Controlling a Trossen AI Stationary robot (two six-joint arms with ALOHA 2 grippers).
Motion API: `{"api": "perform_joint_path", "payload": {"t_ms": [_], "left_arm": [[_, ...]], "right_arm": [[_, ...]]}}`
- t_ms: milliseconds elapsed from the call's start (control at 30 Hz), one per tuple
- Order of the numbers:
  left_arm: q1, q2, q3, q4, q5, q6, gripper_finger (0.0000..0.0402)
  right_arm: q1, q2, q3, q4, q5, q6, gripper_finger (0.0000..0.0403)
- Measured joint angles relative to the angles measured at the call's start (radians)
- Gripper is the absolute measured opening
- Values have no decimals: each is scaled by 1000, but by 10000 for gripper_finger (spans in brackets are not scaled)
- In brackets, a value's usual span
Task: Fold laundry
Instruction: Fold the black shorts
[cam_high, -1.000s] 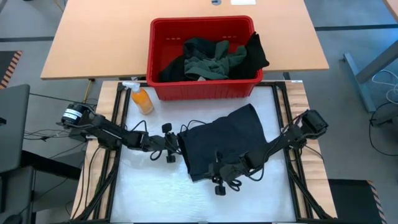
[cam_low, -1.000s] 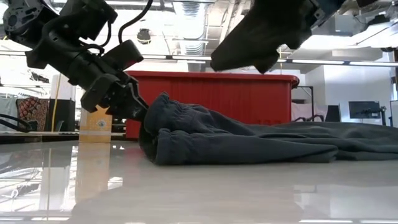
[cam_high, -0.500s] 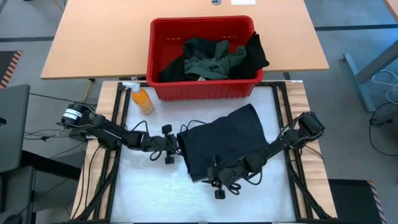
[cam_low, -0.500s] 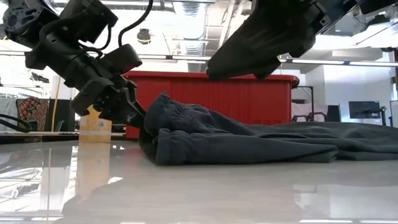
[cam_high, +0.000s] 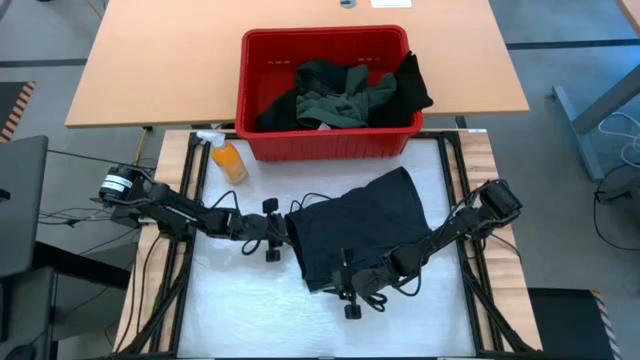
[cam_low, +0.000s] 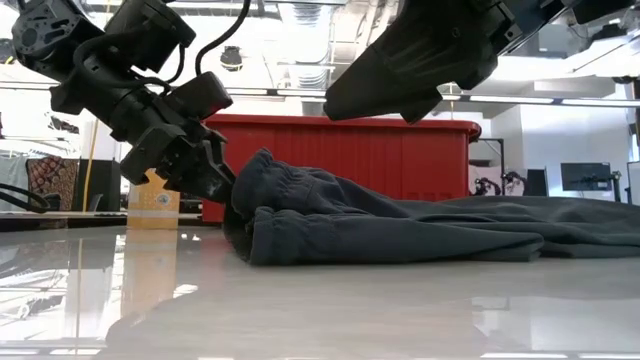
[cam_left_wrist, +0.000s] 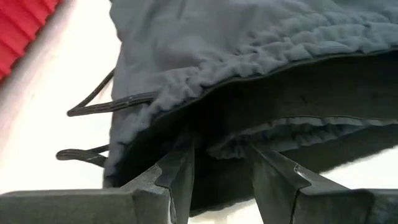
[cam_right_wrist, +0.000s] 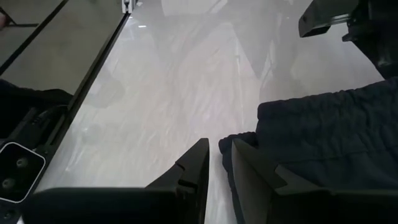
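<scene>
A black drawstring garment (cam_high: 355, 235) lies crumpled on the white table, its gathered waistband (cam_left_wrist: 249, 50) toward the table's left and gaping like a mouth. My left gripper (cam_high: 286, 233) is open at that waistband end, low over the table. My right gripper (cam_high: 332, 287) hovers above the table at the garment's near left corner (cam_right_wrist: 239, 140). Its fingers stand a narrow gap apart with the garment's edge showing between them. More laundry (cam_high: 345, 90), dark green and black, lies heaped in the red basket (cam_high: 325, 35). My left gripper (cam_left_wrist: 221, 162) comes slanting down from the table's left and reaches the waistband's open edge (cam_left_wrist: 155, 118). One fingertip (cam_left_wrist: 185, 155) lies against that edge. Its fingers stand apart over the dark mouth. Whether any cloth is pinched I cannot tell.
The red basket stands at the table's far edge, with an orange spray bottle (cam_high: 230, 160) beside its left corner. Two drawstring cords (cam_left_wrist: 93, 109) trail from the waistband onto the table. Bare white table lies along the near edge and at the left.
</scene>
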Motion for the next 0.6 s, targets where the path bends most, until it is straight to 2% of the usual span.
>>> {"api": "perform_joint_path", "payload": {"t_ms": [267,467,600], "left_arm": [[0,36,0,67,-10,73,133],[0,125,50,44,-20,75,133],[0,132,79,55,-44,93,133]], "right_arm": [[0,0,0,3,0,-2,97],[3,0,0,4,-1,-2,97],[4,0,0,3,-1,-2,97]]}}
